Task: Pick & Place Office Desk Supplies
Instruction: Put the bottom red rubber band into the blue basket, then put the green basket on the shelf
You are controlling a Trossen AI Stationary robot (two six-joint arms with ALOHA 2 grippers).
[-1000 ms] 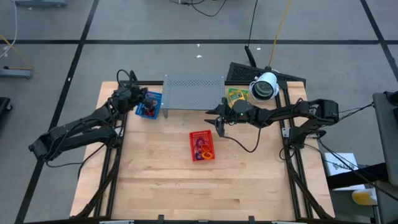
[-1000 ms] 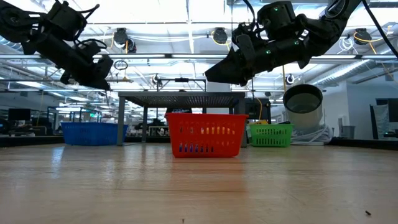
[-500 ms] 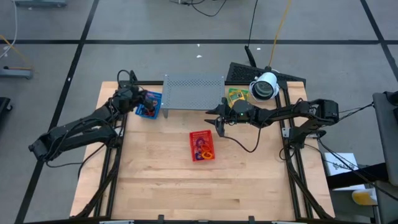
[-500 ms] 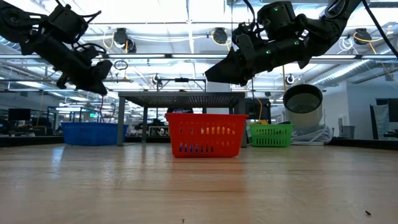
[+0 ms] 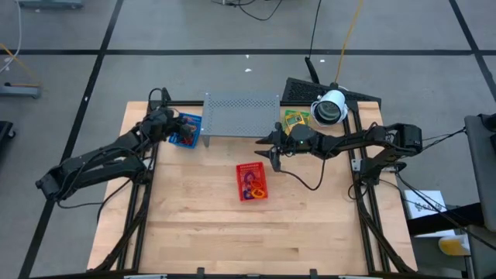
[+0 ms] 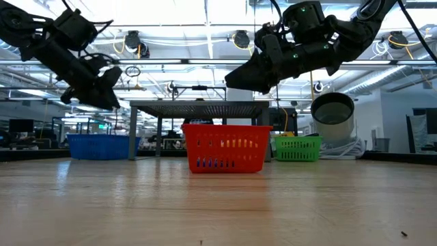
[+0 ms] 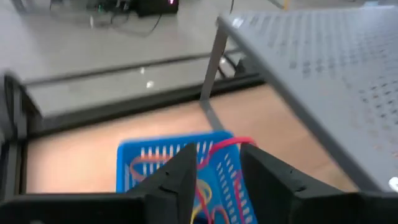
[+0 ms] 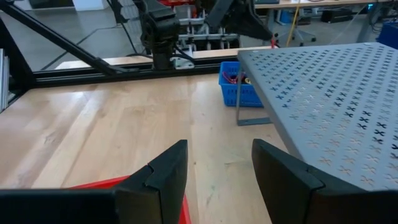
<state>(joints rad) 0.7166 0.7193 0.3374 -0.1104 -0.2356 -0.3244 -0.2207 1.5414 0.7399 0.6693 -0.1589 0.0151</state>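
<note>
From high above, the wooden counter (image 5: 201,232) holds 3 baskets and a grey rack (image 5: 241,113). The left end effector (image 5: 175,128) hangs over the blue basket (image 5: 186,132) at the back left corner. The right end effector (image 5: 270,145) hangs in the air between the grey rack and the red basket (image 5: 251,181). Bright rubber-band loops (image 5: 253,184) lie in the red basket in the middle. A yellow-and-green packet (image 5: 294,118) lies in the green basket at the back right, beside a white round thing (image 5: 330,108). From the low view, the left end effector (image 6: 102,89) is up above the blue basket (image 6: 101,145), and the right end effector (image 6: 239,76) is up above the red basket (image 6: 226,147). The green basket (image 6: 297,147) sits just behind to the side. In the left wrist view, the 2 dark fingers (image 7: 173,180) stand a little apart with a red rubber band still at their tips, right over the blue basket (image 7: 149,155). Red and yellow loops (image 7: 211,168) lie inside it. In the right wrist view, the 2 fingers (image 8: 165,168) stand wide apart and hold nothing. The edge of the red basket (image 8: 112,183) shows below them, and the blue basket (image 8: 235,86) sits far off by the rack (image 8: 323,93).
</note>
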